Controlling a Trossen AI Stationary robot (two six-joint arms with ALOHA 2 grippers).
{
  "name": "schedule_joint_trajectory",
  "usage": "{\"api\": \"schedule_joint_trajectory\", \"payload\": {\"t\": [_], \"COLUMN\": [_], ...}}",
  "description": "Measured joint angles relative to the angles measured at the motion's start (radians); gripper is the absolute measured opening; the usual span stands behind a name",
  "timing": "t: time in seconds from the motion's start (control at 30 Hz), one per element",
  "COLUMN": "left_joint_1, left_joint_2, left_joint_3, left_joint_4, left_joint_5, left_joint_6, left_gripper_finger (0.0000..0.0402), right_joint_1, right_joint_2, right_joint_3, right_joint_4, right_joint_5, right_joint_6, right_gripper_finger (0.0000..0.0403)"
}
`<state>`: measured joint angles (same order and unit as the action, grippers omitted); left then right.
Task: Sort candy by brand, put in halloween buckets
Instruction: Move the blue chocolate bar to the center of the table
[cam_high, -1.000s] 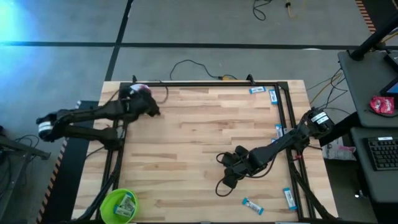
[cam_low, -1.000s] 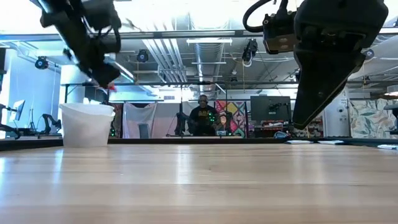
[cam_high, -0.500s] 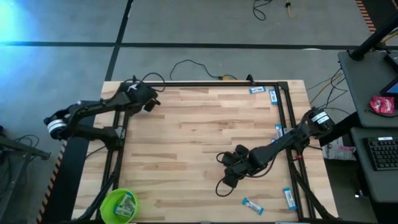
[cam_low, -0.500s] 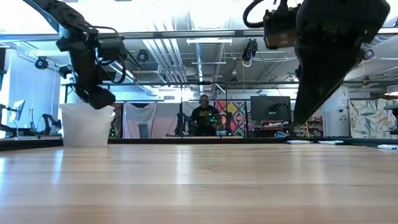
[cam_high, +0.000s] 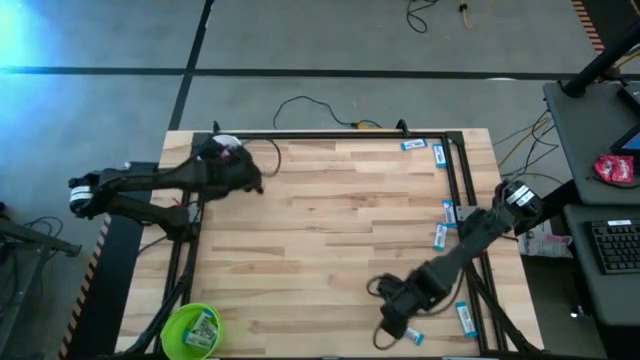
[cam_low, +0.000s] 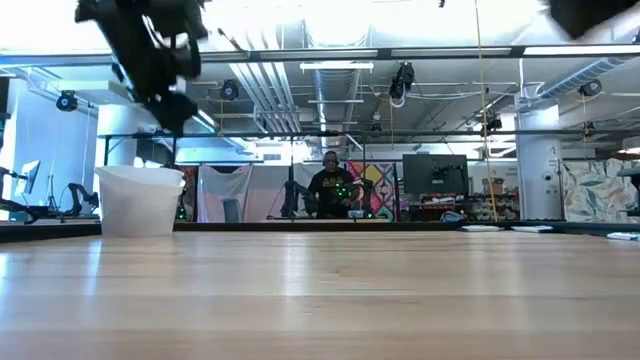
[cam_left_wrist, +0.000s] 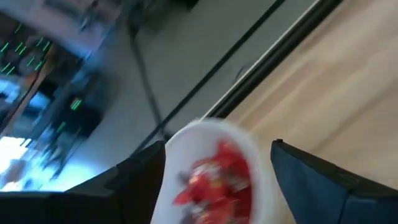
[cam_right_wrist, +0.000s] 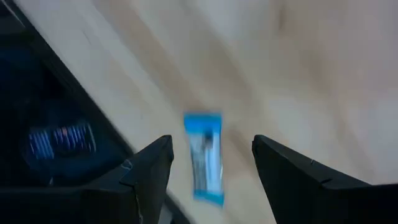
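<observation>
The white bucket stands at the table's far left corner, partly under my left arm, with red candy inside. My left gripper hovers open above it, one finger on either side of its rim. The lime green bucket stands at the near left corner and holds blue candy. My right gripper is open over the near right part of the table. It points down, with a light blue candy lying flat on the wood between its fingers, untouched.
More light blue candies lie along the table's right side: two at the far right, two at mid right and one near right. A black rail frames the table. A person sits far behind in the low view.
My left gripper dipped toward the white bucket's far side, then drew back up. The red piece seen at its fingertips a second ago is gone from them. My right gripper has swung from the table's middle toward the near right edge, turning as it went, and now stands over a blue candy.
</observation>
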<state>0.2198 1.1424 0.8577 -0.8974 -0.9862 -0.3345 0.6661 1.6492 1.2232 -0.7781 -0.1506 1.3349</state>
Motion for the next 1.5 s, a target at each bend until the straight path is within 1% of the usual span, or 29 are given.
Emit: {"api": "schedule_joint_trajectory", "payload": {"t": [0.07,0.13,0.27,0.37,0.43,0.47,0.53,0.57,0.67,0.73,0.8,0.93,1.07,1.13,1.2,1.3,1.43,1.5], "left_joint_1": [-0.086,-0.163,-0.286,-0.354,-0.389,-0.406,-0.445,-0.466,-0.523,-0.539,-0.544,-0.545,-0.545,-0.545,-0.545,-0.545,-0.545,-0.545], "left_joint_2": [-0.024,-0.044,-0.058,-0.06,-0.056,-0.051,-0.043,-0.035,-0.014,0.004,0.021,0.052,0.082,0.098,0.112,0.125,0.146,0.159], "left_joint_3": [0.0,-0.001,-0.01,-0.017,-0.022,-0.027,-0.05,-0.068,-0.128,-0.16,-0.181,-0.191,-0.195,-0.194,-0.189,-0.186,-0.186,-0.186], "left_joint_4": [0.013,0.018,0.016,0.017,0.022,0.038,0.095,0.133,0.283,0.367,0.39,0.393,0.394,0.396,0.394,0.393,0.396,0.4], "left_joint_5": [-0.006,-0.008,-0.007,-0.007,-0.015,-0.04,-0.12,-0.164,-0.312,-0.403,-0.437,-0.437,-0.437,-0.437,-0.437,-0.434,-0.412,-0.41], "left_joint_6": [-0.016,-0.038,-0.095,-0.155,-0.216,-0.263,-0.353,-0.37,-0.362,-0.332,-0.315,-0.313,-0.313,-0.313,-0.304,-0.305,-0.344,-0.375], "left_gripper_finger": [0.0277,0.0278,0.0278,0.0278,0.0278,0.0278,0.0278,0.0278,0.0278,0.0278,0.0278,0.0278,0.0278,0.0278,0.0278,0.0278,0.0278,0.0278], "right_joint_1": [0.03,0.049,0.072,0.076,0.076,0.076,0.072,0.068,0.049,0.028,0.005,-0.057,-0.134,-0.168,-0.191,-0.195,-0.12,-0.064], "right_joint_2": [0.02,0.045,0.094,0.12,0.139,0.149,0.174,0.187,0.225,0.238,0.24,0.24,0.241,0.244,0.245,0.228,0.201,0.206], "right_joint_3": [-0.005,-0.005,-0.005,0.004,0.01,0.01,0.009,0.009,0.01,0.011,0.011,0.012,0.014,0.014,0.014,0.026,0.084,0.086], "right_joint_4": [0.0,0.022,0.104,0.113,0.121,0.122,0.143,0.155,0.17,0.17,0.169,0.17,0.184,0.187,0.182,0.136,0.027,0.028], "right_joint_5": [-0.059,-0.087,-0.171,-0.227,-0.257,-0.276,-0.334,-0.367,-0.432,-0.436,-0.441,-0.408,-0.317,-0.292,-0.316,-0.4,-0.447,-0.473], "right_joint_6": [0.072,0.116,0.146,0.165,0.161,0.154,0.145,0.142,0.123,0.105,0.074,-0.023,-0.141,-0.183,-0.207,-0.183,-0.1,-0.061], "right_gripper_finger": [0.0219,0.0219,0.0219,0.0211,0.019,0.0175,0.0139,0.0119,0.0062,0.0029,0.0015,0.0013,0.0012,0.0012,0.0012,0.0012,0.0012,0.0012]}}
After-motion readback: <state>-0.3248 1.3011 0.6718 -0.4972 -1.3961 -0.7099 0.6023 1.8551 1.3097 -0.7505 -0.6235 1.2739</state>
